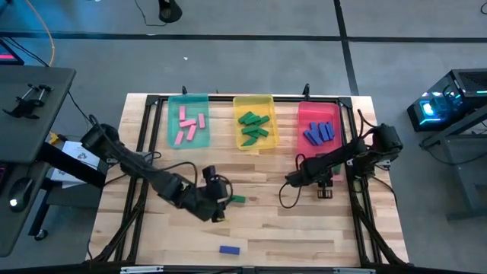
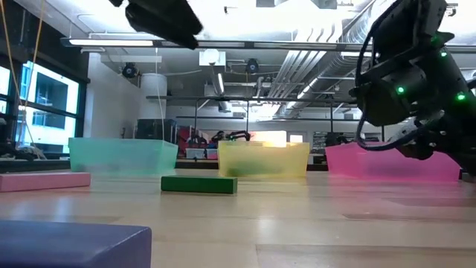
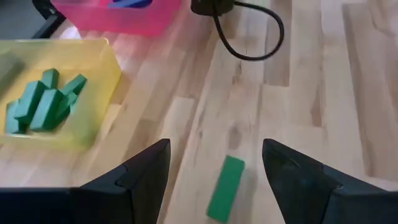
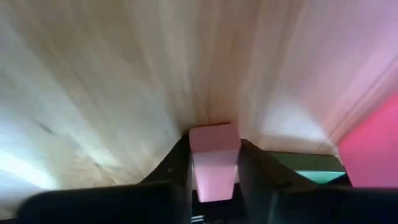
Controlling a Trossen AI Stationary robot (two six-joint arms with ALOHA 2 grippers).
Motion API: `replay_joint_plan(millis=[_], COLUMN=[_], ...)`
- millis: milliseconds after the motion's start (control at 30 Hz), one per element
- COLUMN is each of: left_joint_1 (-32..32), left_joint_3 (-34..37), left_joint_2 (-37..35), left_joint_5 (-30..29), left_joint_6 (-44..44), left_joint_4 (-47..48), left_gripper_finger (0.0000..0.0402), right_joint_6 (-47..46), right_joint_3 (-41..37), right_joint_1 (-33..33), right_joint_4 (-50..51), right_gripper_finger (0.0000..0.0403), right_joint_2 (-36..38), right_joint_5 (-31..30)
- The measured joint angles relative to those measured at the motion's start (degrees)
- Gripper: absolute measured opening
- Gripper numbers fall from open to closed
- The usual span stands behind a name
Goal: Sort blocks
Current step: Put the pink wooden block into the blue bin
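The counter [image 1: 304, 228] is pale wood in planks, smooth with a visible grain and a light sheen. The three trays, teal [image 1: 188, 122], yellow [image 1: 255, 144] and red [image 1: 317, 113], look like translucent glossy plastic. The green block [image 3: 225, 188] is matt and solid-coloured.

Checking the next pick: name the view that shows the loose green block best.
Left wrist view: the green block lies whole between the open left gripper fingers. High view shows a speck; low view only its edge.

green block [image 3: 225, 188], yellow tray [image 3: 93, 118]
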State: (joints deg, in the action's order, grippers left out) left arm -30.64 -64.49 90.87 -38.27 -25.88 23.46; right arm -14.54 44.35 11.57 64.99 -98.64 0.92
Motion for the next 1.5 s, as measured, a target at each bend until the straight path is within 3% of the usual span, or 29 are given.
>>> replay_joint_plan(millis=[67, 167, 233, 367, 533, 700, 900, 1500], left_joint_1=[-1.7, -4.9, -6.6, -9.1, -10.5, -9.3, -7.7, -2.7], left_joint_3=[0.7, 5.5, 9.6, 19.6, 28.5, 27.9, 23.3, 14.5], left_joint_2=[0.0, 0.0, 0.0, 0.2, 3.2, 8.8, 11.9, 12.5], left_joint_5=[-1.1, -6.7, -7.0, -4.2, -6.5, -6.4, -9.3, -8.4], left_joint_6=[-1.7, -7.3, -12.5, -16.2, -4.8, 11.1, 18.8, 25.2], left_joint_4=[0.6, -0.6, -3.2, -18.4, -50.8, -69.4, -74.5, -77.1], left_gripper_finger=[0.024, 0.024, 0.0241, 0.0241, 0.0241, 0.0241, 0.0241, 0.0229], right_joint_6=[-0.8, -2.1, -3.0, -5.5, -3.5, 5.9, 16.3, 21.0], right_joint_3=[1.5, 3.2, 4.0, 6.1, 7.7, 7.3, 7.4, 7.3], right_joint_1=[0.5, 1.7, 3.1, 6.4, 10.6, 13.5, 14.3, 12.8], right_joint_4=[-0.3, -3.8, -8.9, -26.7, -52.5, -77.4, -96.5, -103.3], right_gripper_finger=[0.0062, 0.0062, 0.0062, 0.0061, 0.006, 0.006, 0.006, 0.0059], right_joint_2=[0.0, 1.3, 2.9, 5.4, 8.2, 8.3, 8.1, 5.9], right_joint_5=[0.6, 1.4, 1.4, -1.0, -7.6, -15.8, -17.4, -11.3])
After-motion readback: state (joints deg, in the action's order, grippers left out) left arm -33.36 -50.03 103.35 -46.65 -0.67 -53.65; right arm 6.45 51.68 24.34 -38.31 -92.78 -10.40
